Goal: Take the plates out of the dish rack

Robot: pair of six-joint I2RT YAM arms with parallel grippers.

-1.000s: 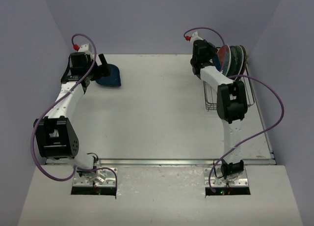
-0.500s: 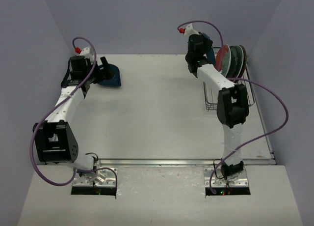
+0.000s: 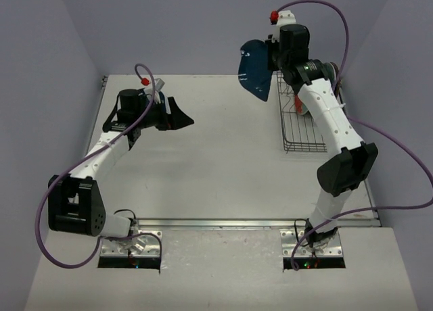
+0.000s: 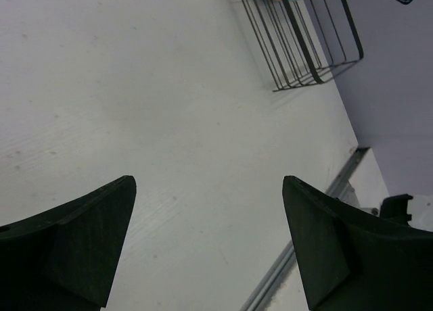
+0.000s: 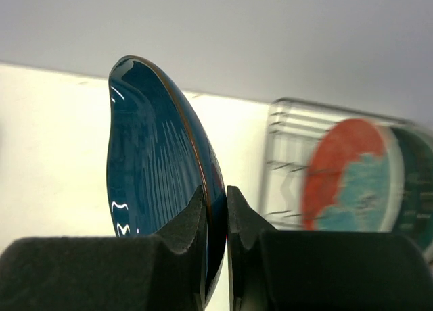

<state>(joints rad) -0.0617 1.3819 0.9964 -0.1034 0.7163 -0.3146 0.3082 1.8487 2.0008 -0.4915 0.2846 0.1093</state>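
My right gripper [image 5: 216, 193] is shut on the lower rim of a dark blue plate [image 5: 159, 162], which stands on edge. In the top view this plate [image 3: 256, 71] hangs in the air left of the dish rack [image 3: 304, 132], with the right gripper [image 3: 274, 57] at its right edge. A red-orange plate with a light-blue face [image 5: 352, 176] and a teal-green plate [image 5: 413, 189] stand in the rack's far end. My left gripper [image 3: 181, 118] hovers over the table's left-middle. Its fingers [image 4: 88, 236] stand wide open with nothing between them, pointing toward the rack [image 4: 304, 47].
The white table [image 3: 216, 169] has a metal strip along its near edge [image 3: 237, 223]. The rack sits close to the right table edge. Purple cables loop off both arms. Grey walls close in the back and the sides.
The right gripper lifted the dark blue plate up out of the rack and swung it left. The left arm swung from the far left corner toward the table's middle, its fingers closing slightly.
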